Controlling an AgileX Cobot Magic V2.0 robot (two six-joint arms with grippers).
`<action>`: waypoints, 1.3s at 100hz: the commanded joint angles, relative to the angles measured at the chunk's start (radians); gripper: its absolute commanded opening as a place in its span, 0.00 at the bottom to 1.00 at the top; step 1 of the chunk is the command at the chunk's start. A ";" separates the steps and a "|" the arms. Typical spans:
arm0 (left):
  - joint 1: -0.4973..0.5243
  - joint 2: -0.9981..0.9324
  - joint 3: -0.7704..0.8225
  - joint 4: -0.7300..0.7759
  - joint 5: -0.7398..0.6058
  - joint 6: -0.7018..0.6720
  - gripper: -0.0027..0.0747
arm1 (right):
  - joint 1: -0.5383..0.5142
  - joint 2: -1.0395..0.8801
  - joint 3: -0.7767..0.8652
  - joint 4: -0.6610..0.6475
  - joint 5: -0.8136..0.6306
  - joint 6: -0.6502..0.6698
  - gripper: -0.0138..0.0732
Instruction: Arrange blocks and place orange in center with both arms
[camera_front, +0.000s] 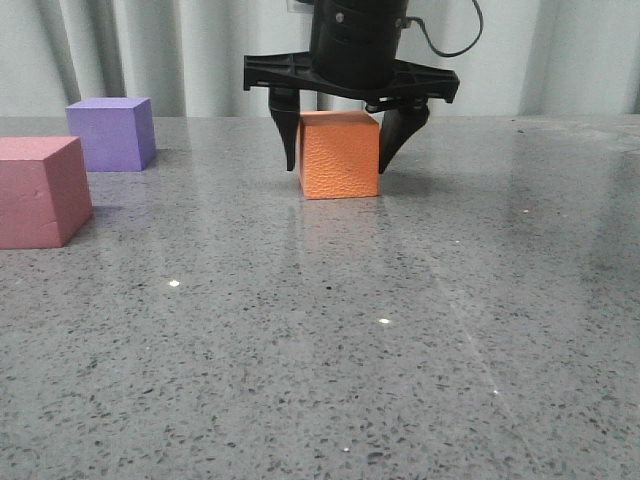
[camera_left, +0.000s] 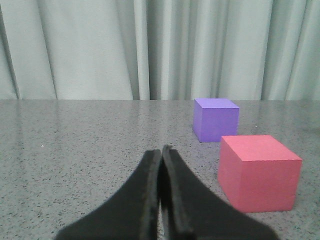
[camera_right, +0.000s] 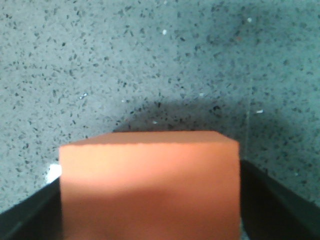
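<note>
The orange cube (camera_front: 339, 155) rests on the grey speckled table, at mid-depth. My right gripper (camera_front: 338, 168) comes down over it from above, one black finger to each side, opening. In the right wrist view the orange cube (camera_right: 149, 185) fills the space between the dark fingers (camera_right: 272, 200). At the far left are the purple cube (camera_front: 111, 133) and, nearer the camera, the pink-red cube (camera_front: 40, 190), with a narrow gap between them. My left gripper (camera_left: 161, 150) is shut and empty, low over the table, with the pink-red cube (camera_left: 260, 172) and the purple cube (camera_left: 215, 119) ahead of it to one side.
The speckled grey tabletop (camera_front: 380, 330) runs wide in front of and to the right of the orange cube. A pale curtain (camera_left: 150, 47) hangs behind the table's back edge.
</note>
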 joint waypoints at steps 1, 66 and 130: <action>0.003 -0.032 0.057 -0.008 -0.076 0.000 0.01 | -0.001 -0.064 -0.037 -0.007 -0.028 -0.002 0.91; 0.003 -0.032 0.057 -0.008 -0.076 0.000 0.01 | -0.049 -0.268 -0.178 -0.113 -0.006 -0.247 0.91; 0.003 -0.032 0.057 -0.008 -0.076 0.000 0.01 | -0.508 -0.773 0.489 -0.073 -0.094 -0.395 0.91</action>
